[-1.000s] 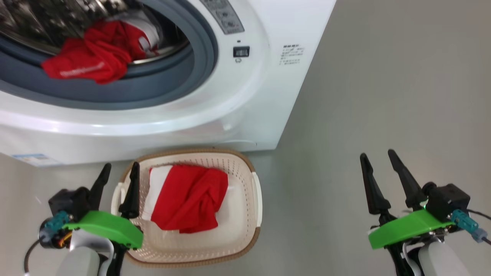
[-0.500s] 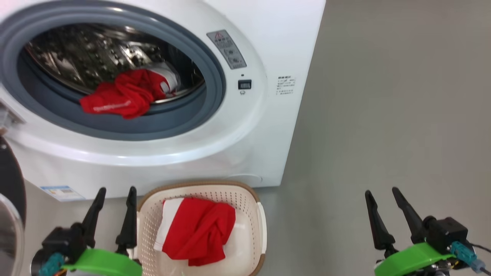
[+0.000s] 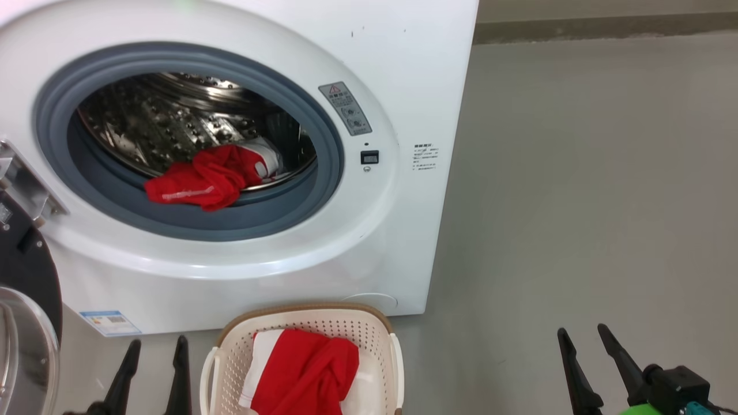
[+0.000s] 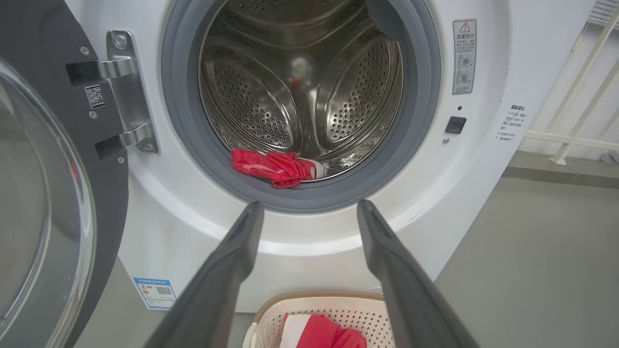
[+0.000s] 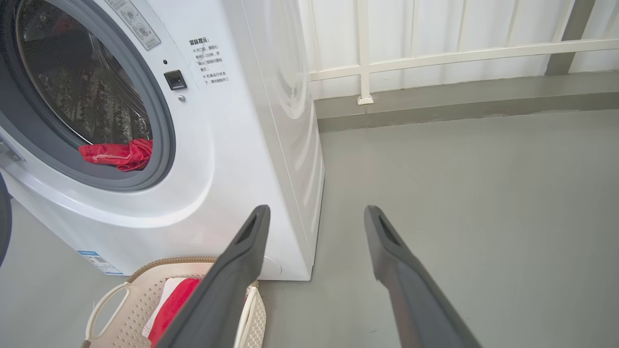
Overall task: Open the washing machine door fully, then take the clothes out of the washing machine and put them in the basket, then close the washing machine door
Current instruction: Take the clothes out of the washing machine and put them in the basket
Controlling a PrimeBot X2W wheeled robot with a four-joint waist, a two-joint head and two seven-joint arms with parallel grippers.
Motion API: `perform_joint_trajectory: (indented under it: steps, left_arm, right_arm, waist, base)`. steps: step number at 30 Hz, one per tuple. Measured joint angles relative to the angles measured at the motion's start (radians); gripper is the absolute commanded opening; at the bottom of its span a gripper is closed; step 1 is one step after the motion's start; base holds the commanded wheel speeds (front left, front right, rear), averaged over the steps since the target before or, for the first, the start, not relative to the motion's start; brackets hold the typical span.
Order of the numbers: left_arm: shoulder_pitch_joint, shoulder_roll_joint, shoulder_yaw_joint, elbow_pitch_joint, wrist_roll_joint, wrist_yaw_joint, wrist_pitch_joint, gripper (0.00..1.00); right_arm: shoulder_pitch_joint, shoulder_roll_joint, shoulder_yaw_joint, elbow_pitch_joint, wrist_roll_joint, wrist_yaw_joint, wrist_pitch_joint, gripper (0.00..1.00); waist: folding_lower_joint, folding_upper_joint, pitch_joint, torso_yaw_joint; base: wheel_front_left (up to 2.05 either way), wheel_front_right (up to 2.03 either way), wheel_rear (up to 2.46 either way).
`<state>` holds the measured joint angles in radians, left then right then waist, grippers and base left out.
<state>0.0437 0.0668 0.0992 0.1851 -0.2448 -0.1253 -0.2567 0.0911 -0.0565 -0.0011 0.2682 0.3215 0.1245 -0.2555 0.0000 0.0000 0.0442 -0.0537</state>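
Big white washing machine (image 3: 403, 86) takes the left and centre of the head view, standing on a grey floor (image 3: 576, 202). Its door (image 4: 48, 193) is swung wide open on the robot's left, black rim and bulging clear window hanging off a steel hinge (image 4: 123, 92). The grey seal (image 3: 334, 150) rings an open mouth onto the perforated drum (image 4: 242, 96).

Down in front of the machine sits the cream basket (image 3: 222, 369) with its brown rim, close against the base; whether it touches, I can't tell. A red-and-white garment (image 3: 305, 374) lies bunched inside that basket. A second red piece (image 3: 196, 184) sits at the front lip of the drum, draped onto the lower edge of the seal.

Left tool (image 3: 159, 341) is low at the bottom left, just beside the basket, fingers spread apart and holding nothing. Right tool (image 3: 581, 329) is at the bottom right over bare floor, well apart from the machine, jaws wide as well, empty. And a small blue label (image 3: 109, 323) marks the machine's lower left corner.
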Motion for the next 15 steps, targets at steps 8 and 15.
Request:
perform_joint_trajectory:
  steps: [8,15]
  left_arm:
    - [0.064,-0.014,0.021,-0.052,0.008,0.0,0.0,1.0]
    - [0.064,-0.016,0.022,-0.06,0.016,0.0,0.0,1.0]
  right_arm:
    - [0.026,-0.007,-0.005,-0.004,0.003,0.0,0.0,1.0]
    - [0.028,-0.007,-0.007,-0.008,0.003,0.0,0.0,1.0]
  waist:
    - [-0.0001,0.0,-0.014,-0.012]
    - [0.0,0.0,0.003,-0.012]
  base:
    - [0.0,0.0,0.0]
    - [0.0,0.0,0.0]
